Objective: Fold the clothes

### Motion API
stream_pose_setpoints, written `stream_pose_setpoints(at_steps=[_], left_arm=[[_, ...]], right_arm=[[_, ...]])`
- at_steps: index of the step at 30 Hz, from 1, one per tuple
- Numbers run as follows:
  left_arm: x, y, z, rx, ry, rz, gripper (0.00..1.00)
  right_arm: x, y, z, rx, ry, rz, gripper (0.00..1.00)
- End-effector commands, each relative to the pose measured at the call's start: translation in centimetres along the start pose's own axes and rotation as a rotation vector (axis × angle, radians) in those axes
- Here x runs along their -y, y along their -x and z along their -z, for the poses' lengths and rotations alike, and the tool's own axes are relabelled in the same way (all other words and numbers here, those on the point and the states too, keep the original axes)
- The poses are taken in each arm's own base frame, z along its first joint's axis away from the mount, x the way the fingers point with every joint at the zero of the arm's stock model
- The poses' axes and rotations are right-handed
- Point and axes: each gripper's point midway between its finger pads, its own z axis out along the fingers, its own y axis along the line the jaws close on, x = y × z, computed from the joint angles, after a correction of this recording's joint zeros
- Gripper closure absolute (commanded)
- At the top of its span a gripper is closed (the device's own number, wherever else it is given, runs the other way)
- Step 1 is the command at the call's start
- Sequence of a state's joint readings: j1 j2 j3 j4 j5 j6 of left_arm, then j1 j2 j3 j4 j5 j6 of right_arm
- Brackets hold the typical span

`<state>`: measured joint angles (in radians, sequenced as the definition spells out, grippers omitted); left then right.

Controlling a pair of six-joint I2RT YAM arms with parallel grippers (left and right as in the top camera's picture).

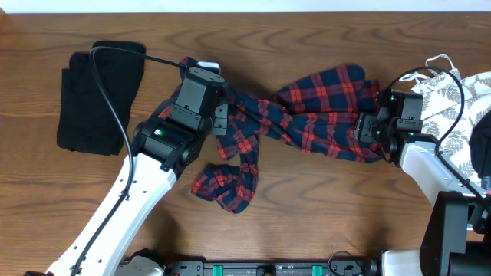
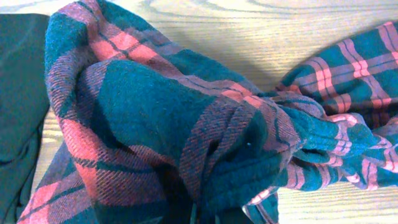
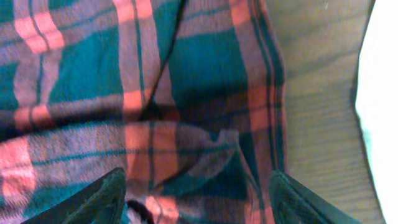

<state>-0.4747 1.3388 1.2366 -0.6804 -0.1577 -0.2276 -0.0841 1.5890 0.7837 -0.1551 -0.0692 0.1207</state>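
The clothes' red-and-navy plaid shirt [image 1: 307, 115] lies crumpled and twisted across the middle of the table, with one end trailing toward the front [image 1: 226, 184]. My left gripper [image 1: 223, 116] is shut on the shirt's left part. In the left wrist view the plaid cloth [image 2: 155, 112] bunches into the jaws at my left gripper [image 2: 205, 218]. My right gripper [image 1: 365, 127] is at the shirt's right end. In its wrist view the dark fingers [image 3: 102, 199] of my right gripper [image 3: 199, 202] stand wide apart, open, with plaid cloth [image 3: 186, 93] lying between them.
A black garment [image 1: 100, 96] lies folded at the far left, also visible in the left wrist view [image 2: 18, 99]. A white leaf-print garment [image 1: 453, 100] lies at the right edge behind my right arm. Bare wooden table [image 1: 322, 215] shows in front.
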Motion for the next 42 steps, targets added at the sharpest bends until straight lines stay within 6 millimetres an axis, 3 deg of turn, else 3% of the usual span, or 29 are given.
stream_pose_setpoints(at_steps=[1,12,17,20,23,25,28,30,32,37,42], left_arm=[[-0.4,0.4,0.1,0.013,0.02,-0.011,0.94],[-0.4,0.4,0.1,0.012,0.019,-0.012,0.94],[-0.4,0.4,0.1,0.012,0.02,-0.012,0.94],[-0.4,0.4,0.1,0.012,0.019,-0.012,0.94],[-0.4,0.4,0.1,0.013,0.019,-0.011,0.94],[-0.4,0.4,0.1,0.013,0.02,-0.011,0.93],[-0.4,0.4,0.1,0.013,0.019,-0.011,0.93],[-0.4,0.4,0.1,0.013,0.019,-0.011,0.93],[-0.4,0.4,0.1,0.013,0.019,-0.011,0.93],[-0.4,0.4,0.1,0.013,0.02,-0.011,0.93],[-0.4,0.4,0.1,0.013,0.02,-0.011,0.93]], right_arm=[[0.3,0.1,-0.4,0.003,-0.014,0.012,0.27],[0.6,-0.8,-3.1,-0.019,-0.007,0.007,0.24],[-0.5,-1.4,-4.9,-0.029,0.072,0.009,0.24],[-1.1,-2.4,-5.5,-0.063,0.11,0.004,0.35],[-1.1,-2.8,-5.6,-0.075,0.11,-0.005,0.6],[-1.1,-2.7,-5.6,-0.074,0.11,-0.009,0.7],[-1.0,-2.7,-5.6,-0.074,0.109,-0.013,0.73],[-1.0,-2.7,-5.6,-0.073,0.108,-0.014,0.66],[-1.0,-2.7,-5.6,-0.073,0.108,-0.014,0.51],[-0.9,-2.7,-5.5,-0.074,0.105,-0.026,0.41],[-0.3,-1.2,-4.3,-0.031,0.094,-0.063,0.39]])
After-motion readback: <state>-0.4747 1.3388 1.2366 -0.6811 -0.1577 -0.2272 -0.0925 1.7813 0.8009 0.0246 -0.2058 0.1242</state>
